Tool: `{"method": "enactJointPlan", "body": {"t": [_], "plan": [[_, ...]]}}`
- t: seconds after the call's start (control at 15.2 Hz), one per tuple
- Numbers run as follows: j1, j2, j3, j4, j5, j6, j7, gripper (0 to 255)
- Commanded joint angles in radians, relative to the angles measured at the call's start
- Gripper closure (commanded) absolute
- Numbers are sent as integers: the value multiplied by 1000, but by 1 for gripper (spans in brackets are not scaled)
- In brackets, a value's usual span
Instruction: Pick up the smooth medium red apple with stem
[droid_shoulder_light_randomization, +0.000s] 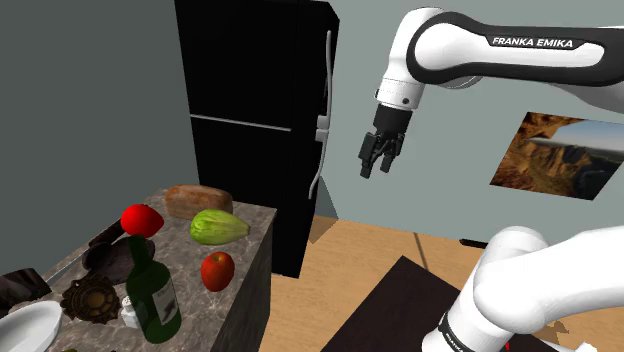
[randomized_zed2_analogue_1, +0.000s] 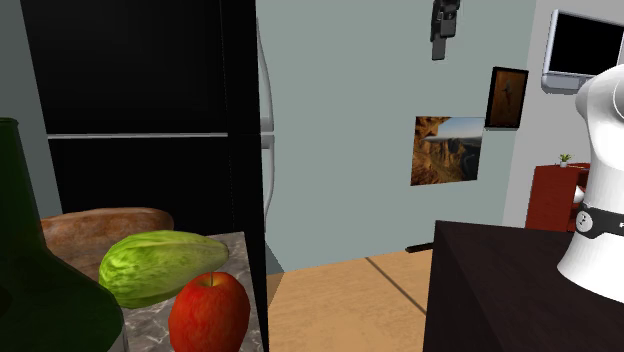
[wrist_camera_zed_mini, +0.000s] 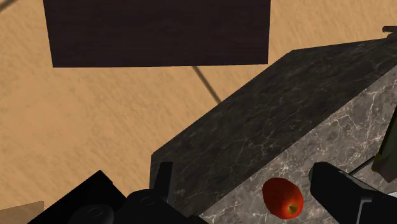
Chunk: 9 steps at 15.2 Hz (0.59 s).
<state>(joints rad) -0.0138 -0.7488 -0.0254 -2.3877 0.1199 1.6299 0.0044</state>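
Marble counter (droid_shoulder_light_randomization: 255, 232) is filling the foreground, and I'm taking the green bottle (droid_shoulder_light_randomization: 152, 295) at its near end as our marker. Sitting just beside that bottle, toward the counter's open edge, is the red apple (droid_shoulder_light_randomization: 217, 270), resting upright with its stem dimple facing up and nothing touching it. Beyond the bottle, a pale green vegetable (droid_shoulder_light_randomization: 218, 227) is lying on its side, and past that a brown bread loaf (droid_shoulder_light_randomization: 198, 200) is lying near the back corner. Farther again from the bottle, the black fridge (droid_shoulder_light_randomization: 255, 120) is standing tall against the grey wall.

High above all this, and well apart from the bottle out over the wooden floor, the gripper (droid_shoulder_light_randomization: 375, 170) is hanging with its fingers pointing down and standing apart, clasping nothing.

I'm judging the apple to be firm, fairly light and smooth-skinned, so it is likely to roll or slip under a glancing touch. Taking it across its widest middle, fingers squarely on opposite sides, is looking like the safest hold, keeping clear of that nearby edge
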Motion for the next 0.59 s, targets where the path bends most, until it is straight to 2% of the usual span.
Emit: {"method": "enactJointPlan", "body": {"t": [0.0,0.53], "plan": [[0,0,0,0,0,0,0,0],[39,194,134,-11,44,231,119,0]]}}
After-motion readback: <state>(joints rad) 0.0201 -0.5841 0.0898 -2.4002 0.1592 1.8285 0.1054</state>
